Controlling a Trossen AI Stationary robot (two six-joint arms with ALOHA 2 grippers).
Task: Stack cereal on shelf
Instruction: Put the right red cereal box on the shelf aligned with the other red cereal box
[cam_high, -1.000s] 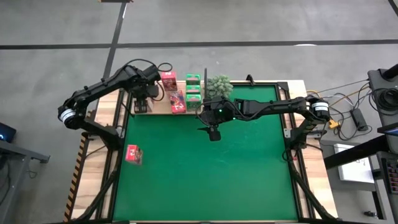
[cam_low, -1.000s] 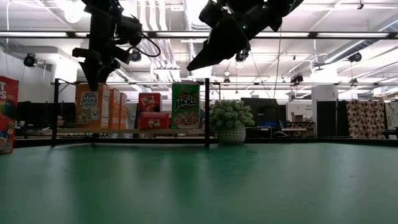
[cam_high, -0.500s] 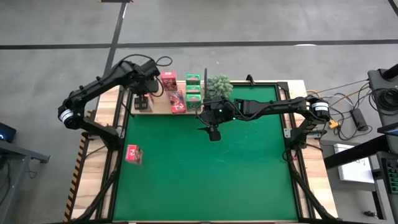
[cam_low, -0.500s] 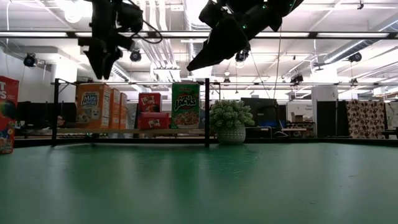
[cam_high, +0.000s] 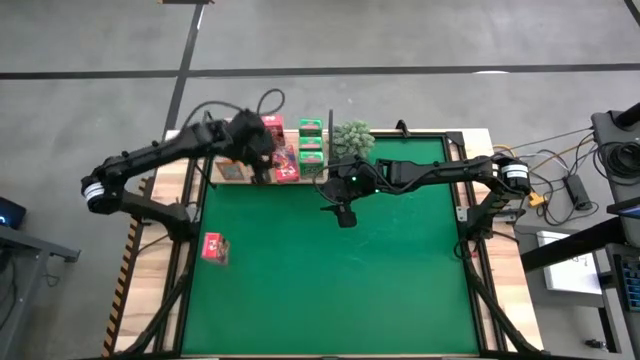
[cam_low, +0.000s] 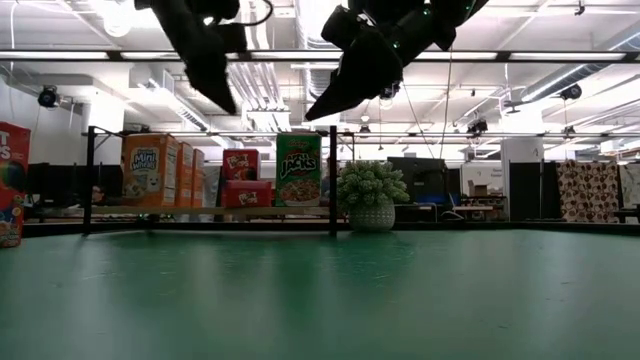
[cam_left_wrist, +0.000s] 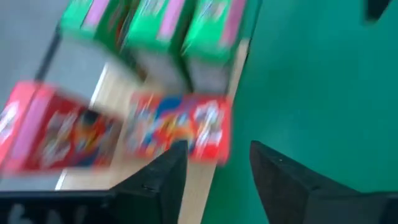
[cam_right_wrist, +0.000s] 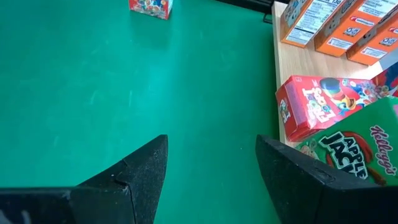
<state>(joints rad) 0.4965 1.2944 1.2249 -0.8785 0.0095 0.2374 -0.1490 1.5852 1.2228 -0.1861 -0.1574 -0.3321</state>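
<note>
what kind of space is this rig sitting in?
Probably a large industrial lab or warehouse-style workspace: exposed ceiling ducts and strip lights, bare concrete floor around the table, and desks with monitors behind the shelf.

Grey concrete floor (cam_high: 400, 35) beyond tabletop's far edge, dark seam lines crossing it. Low view: large hall, exposed ceiling, long fluorescent strip lights (cam_low: 560, 57), ducts overhead. Dark monitor (cam_low: 415, 172) and desks past far edge. Patterned curtain (cam_low: 585, 190) toward right. Cables, grey equipment (cam_high: 615, 140) off tabletop's right edge.
</note>
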